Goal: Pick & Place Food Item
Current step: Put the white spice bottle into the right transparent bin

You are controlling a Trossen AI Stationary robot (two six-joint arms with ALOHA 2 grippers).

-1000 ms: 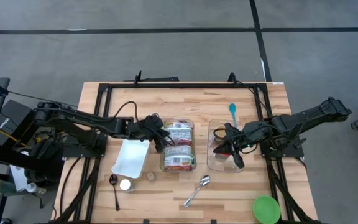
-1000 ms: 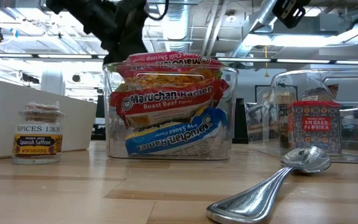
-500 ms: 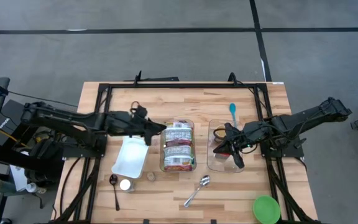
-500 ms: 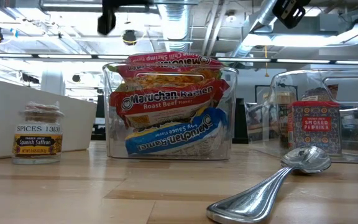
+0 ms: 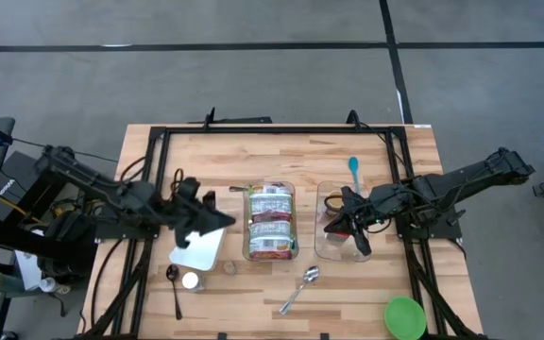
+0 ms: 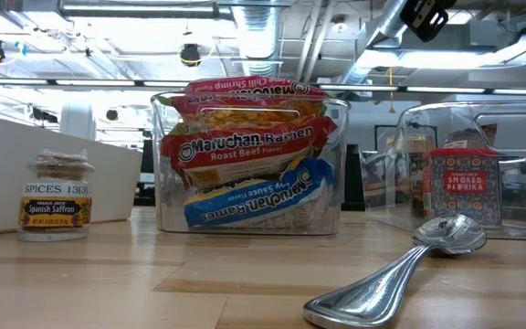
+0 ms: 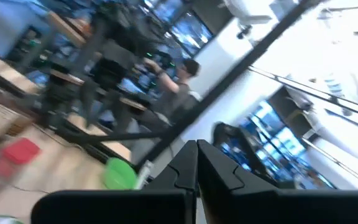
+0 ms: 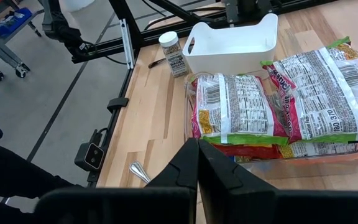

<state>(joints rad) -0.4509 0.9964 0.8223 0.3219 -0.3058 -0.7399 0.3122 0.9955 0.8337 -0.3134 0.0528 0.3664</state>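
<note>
Several ramen packets (image 5: 270, 223) lie stacked in a clear bin (image 6: 249, 164) at the table's middle; they also show in the right wrist view (image 8: 278, 93). My left gripper (image 5: 226, 224) is shut and empty, above the white tray's (image 5: 195, 244) right edge, left of the bin. In its wrist view (image 7: 197, 163) it points up into the room. My right gripper (image 5: 332, 227) is shut and empty, over the left part of a second clear container (image 5: 346, 247) that holds a smoked paprika tin (image 6: 462, 187). Its closed fingers show in its wrist view (image 8: 197, 163).
A saffron jar (image 6: 56, 195) and a black spoon (image 5: 175, 286) sit near the tray's front. A metal spoon (image 5: 300, 288) lies in front of the bin, a green lid (image 5: 404, 317) at the front right, a blue spoon (image 5: 354, 170) at the back. A person shows far off (image 7: 182, 84).
My left gripper has risen from the ramen bin's left side and drawn back toward the table's left, over the white tray, tipping its fingers upward. It has left the low view. The ramen packets have stayed as they were.
</note>
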